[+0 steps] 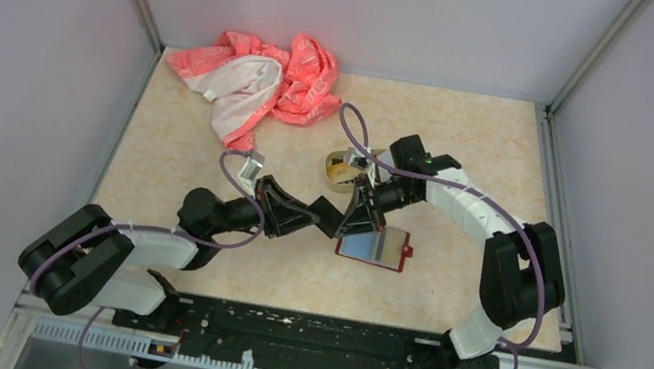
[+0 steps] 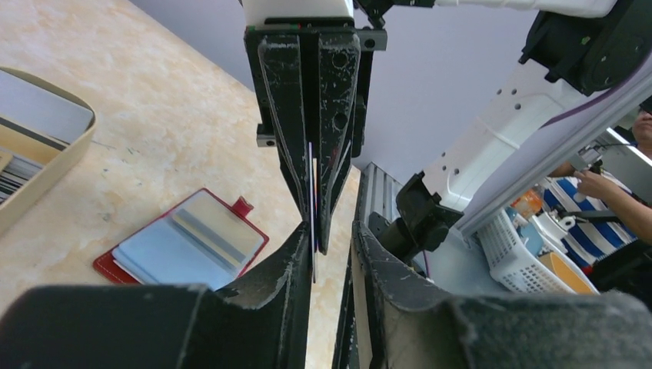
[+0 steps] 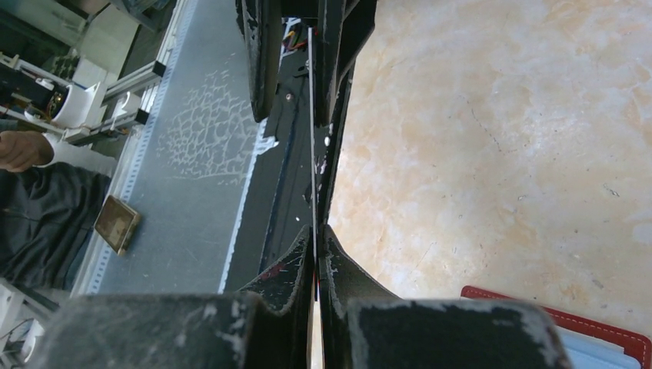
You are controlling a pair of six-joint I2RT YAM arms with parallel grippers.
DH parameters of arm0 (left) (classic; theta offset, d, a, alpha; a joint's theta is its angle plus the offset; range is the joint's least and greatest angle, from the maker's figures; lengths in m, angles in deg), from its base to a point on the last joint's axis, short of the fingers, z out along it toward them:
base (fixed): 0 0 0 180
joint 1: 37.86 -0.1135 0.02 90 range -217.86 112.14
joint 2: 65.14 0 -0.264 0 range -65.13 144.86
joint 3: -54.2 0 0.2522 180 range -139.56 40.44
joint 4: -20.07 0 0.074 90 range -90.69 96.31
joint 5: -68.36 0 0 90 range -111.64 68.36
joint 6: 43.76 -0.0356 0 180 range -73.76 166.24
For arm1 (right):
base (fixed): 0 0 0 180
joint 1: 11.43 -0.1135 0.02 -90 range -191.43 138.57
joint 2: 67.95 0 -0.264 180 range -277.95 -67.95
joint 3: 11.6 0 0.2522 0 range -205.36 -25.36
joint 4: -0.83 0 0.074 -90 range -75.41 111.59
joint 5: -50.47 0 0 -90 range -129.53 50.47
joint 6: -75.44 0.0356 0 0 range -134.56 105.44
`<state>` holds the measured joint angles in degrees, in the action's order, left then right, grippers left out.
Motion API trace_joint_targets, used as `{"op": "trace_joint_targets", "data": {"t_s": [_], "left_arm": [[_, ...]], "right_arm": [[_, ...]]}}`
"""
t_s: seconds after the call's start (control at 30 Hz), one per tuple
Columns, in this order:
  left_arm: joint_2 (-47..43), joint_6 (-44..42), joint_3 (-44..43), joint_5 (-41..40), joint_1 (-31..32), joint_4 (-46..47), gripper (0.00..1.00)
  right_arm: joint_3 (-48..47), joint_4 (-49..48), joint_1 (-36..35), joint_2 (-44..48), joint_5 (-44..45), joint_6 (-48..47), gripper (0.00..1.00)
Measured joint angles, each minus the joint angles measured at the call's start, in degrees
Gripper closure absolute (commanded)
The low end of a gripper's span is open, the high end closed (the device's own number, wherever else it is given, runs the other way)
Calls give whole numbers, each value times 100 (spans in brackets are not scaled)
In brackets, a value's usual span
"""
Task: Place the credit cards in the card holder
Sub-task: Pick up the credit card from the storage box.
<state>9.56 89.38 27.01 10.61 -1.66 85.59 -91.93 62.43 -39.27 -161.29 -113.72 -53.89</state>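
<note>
We see the right gripper (image 3: 315,238) with its jaws pressed tight on one credit card (image 3: 311,131), held edge-on so that it shows only as a thin pale line. The left gripper (image 2: 330,234) meets it from the opposite side. Its jaws stand narrowly apart with the same card between them, and the card lies close against one finger with a visible gap to the other.

In the top view the two grippers meet in the middle of the frame above the bench (image 1: 471,149). Just below and right of them we find the card holder (image 1: 375,247) lying open and flat, its pale inner pockets facing up and its snap tab on the right edge. Just above the grippers sits a tan tray (image 1: 343,169). In the left wrist view we make out more cards (image 2: 34,108) inside it at the left edge. A pink and white cloth (image 1: 260,81) lies crumpled in the upper left of the bench.
</note>
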Motion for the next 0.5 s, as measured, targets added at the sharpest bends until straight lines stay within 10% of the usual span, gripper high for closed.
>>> {"op": "trace_joint_targets", "data": {"t_s": [0.27,0.5], "left_arm": [[76,-31,-24,232,-55,-223,100],[-33,-63,-24,229,-146,-492,100]], "right_arm": [[0,164,-7,-22,0,-160,100],[-332,415,-2,-98,688,-369,61]]}}
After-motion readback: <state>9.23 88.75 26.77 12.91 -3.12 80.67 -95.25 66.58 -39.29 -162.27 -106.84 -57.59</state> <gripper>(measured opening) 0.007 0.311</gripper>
